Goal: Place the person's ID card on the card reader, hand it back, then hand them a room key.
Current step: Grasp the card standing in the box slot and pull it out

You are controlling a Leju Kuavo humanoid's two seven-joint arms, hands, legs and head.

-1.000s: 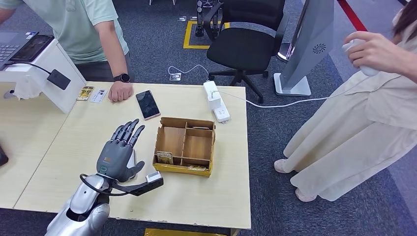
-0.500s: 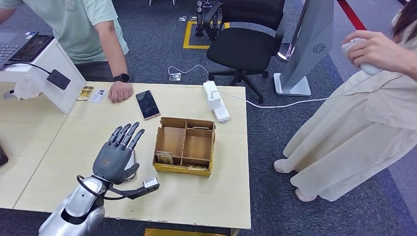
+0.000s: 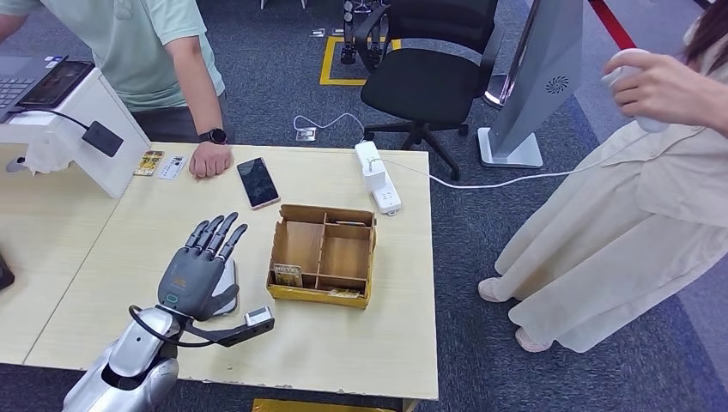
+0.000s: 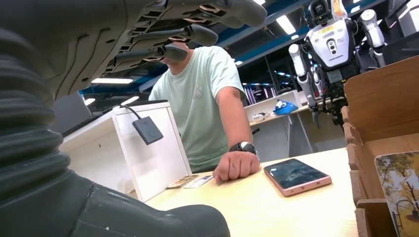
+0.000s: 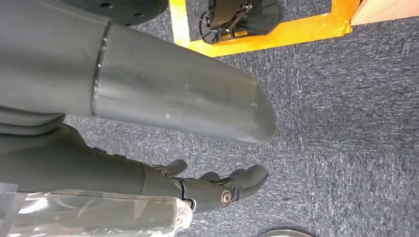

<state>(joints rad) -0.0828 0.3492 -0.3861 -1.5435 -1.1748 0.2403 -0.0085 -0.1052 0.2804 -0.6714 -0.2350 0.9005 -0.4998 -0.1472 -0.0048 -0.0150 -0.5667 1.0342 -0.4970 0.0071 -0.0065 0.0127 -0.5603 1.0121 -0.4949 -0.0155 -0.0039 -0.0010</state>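
- Left hand [image 3: 199, 276], grey and dark-fingered, hovers low over the pale wooden table [image 3: 120, 257], fingers spread and straight, nothing in its grasp
- Just beside it on the right sits the yellow-edged cardboard box with wooden dividers [image 3: 324, 254], a picture card [image 3: 287, 275] standing in its near-left compartment
- Over at the table's far edge, two small cards [image 3: 160, 165] lie flat by the white stand [image 3: 81, 129] that carries a small black card reader on a cable [image 3: 102, 138]
- A person in a pale green shirt rests a fist [image 3: 210, 160] right beside those cards, watch on the wrist; a pink-edged phone [image 3: 258, 183] lies just past it
- Right hand [image 5: 207, 187] hangs over grey carpet, fingers loosely curled, holding nothing
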